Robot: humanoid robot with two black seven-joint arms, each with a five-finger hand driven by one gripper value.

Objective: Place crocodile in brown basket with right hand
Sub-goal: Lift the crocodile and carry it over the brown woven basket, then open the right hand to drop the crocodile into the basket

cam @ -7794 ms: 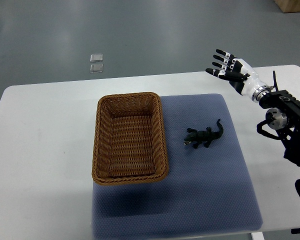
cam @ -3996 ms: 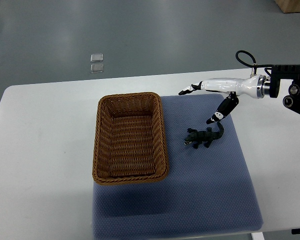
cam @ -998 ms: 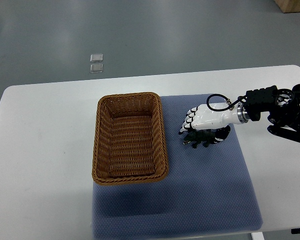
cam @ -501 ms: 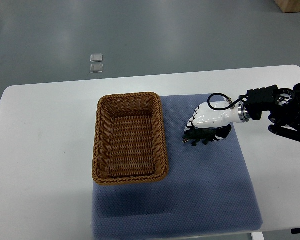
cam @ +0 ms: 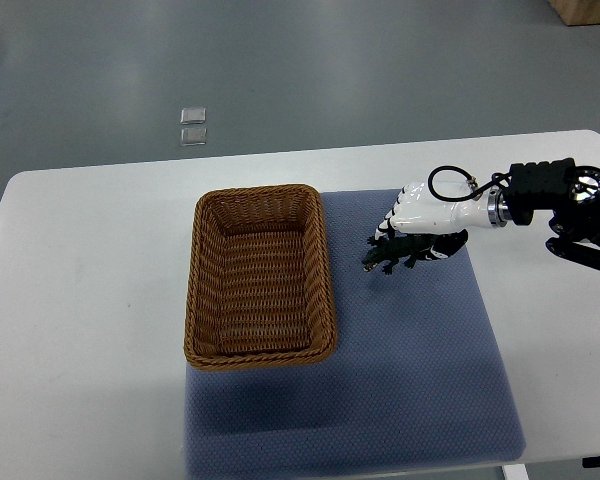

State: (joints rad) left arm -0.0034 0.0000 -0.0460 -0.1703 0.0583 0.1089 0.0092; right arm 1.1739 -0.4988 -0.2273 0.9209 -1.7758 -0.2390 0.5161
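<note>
A small dark green toy crocodile (cam: 388, 256) hangs just above the blue mat, its snout pointing left toward the basket. My right hand (cam: 420, 220), white with black fingertips, is shut on the crocodile's back and tail, covering its rear half. The right arm comes in from the right edge. The brown wicker basket (cam: 205, 290) stands on the mat's left side, a short gap left of the crocodile, and holds nothing. The left arm does not show.
A blue-grey mat (cam: 420, 370) covers the middle and right of the white table (cam: 80, 300). Two small clear squares (cam: 192, 124) lie on the grey floor beyond the table's far edge.
My right hand has closed on the crocodile and lifted it off the mat, shifting slightly up and away from its earlier resting spot.
</note>
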